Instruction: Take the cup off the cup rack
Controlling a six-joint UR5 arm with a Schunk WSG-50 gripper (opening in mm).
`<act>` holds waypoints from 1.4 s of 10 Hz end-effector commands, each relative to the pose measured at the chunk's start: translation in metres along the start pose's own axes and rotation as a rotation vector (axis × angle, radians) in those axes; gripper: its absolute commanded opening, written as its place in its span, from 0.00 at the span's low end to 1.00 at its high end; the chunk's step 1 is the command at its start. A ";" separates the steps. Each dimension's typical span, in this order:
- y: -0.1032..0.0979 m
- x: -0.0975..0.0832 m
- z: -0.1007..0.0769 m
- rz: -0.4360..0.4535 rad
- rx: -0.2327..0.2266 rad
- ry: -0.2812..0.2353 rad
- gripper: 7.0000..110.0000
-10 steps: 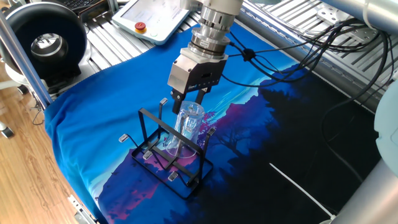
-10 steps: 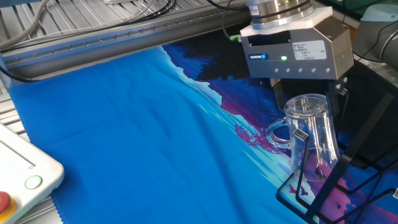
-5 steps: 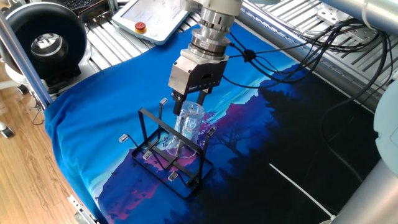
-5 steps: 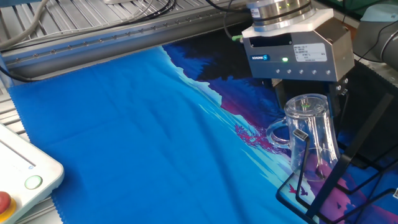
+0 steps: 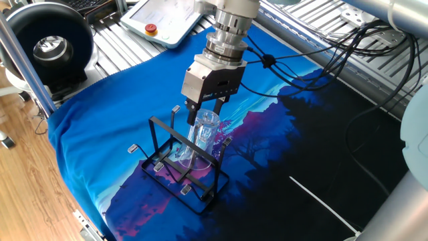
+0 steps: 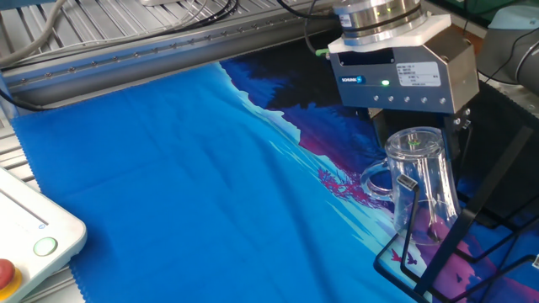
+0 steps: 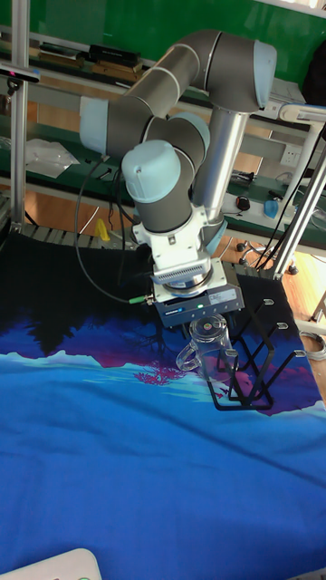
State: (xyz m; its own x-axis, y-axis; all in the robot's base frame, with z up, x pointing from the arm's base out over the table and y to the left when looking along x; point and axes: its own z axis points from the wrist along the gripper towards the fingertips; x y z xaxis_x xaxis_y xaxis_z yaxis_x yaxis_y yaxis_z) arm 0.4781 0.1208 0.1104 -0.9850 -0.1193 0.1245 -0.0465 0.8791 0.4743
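Note:
The cup (image 5: 202, 137) is a clear glass mug hung upside down and tilted on a peg of the cup rack (image 5: 184, 164), a black wire frame with silver-tipped pegs. Its handle (image 6: 376, 181) points left in the other fixed view. My gripper (image 5: 204, 112) hangs straight above the cup, open, with one finger on each side of the upturned thick base (image 6: 415, 141). Whether the fingers touch the glass I cannot tell. In the tall fixed view the gripper (image 7: 206, 324) sits over the cup (image 7: 210, 343), and the rack (image 7: 258, 362) stands to its right.
A blue and black printed cloth (image 5: 100, 120) covers the table. A teach pendant (image 5: 164, 20) lies at the back edge, and a black round device (image 5: 50, 50) stands off the table's corner. Cables (image 5: 321, 53) trail from the arm. An aluminium rail (image 6: 168, 50) runs along the far side.
The gripper has shifted only a few pixels over the cup. Cup and rack have not moved.

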 end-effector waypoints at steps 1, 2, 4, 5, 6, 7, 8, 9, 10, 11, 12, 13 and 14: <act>-0.002 -0.002 0.000 0.028 -0.002 -0.004 0.57; -0.002 -0.002 0.000 0.032 0.000 -0.004 0.57; -0.002 -0.002 0.000 0.044 -0.002 -0.004 0.57; -0.001 -0.003 0.000 0.050 -0.003 -0.004 0.57; 0.000 -0.003 0.000 0.058 -0.003 -0.004 0.57; 0.001 -0.003 0.000 0.067 -0.003 -0.001 0.57; 0.001 -0.002 0.000 0.075 -0.003 0.004 0.57; 0.002 -0.002 -0.001 0.080 -0.003 0.005 0.57; 0.002 -0.002 -0.001 0.080 -0.003 0.005 0.57; 0.002 -0.002 -0.001 0.083 -0.002 0.007 0.57; 0.003 -0.002 -0.002 0.086 -0.002 0.007 0.57; 0.005 -0.002 -0.006 0.093 0.001 0.008 0.36; 0.008 -0.002 -0.009 0.096 0.003 0.011 0.36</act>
State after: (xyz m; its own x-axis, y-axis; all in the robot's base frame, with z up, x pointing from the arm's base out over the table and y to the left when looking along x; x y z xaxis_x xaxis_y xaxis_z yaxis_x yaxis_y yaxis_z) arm 0.4790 0.1209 0.1127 -0.9835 -0.0509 0.1735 0.0336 0.8912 0.4523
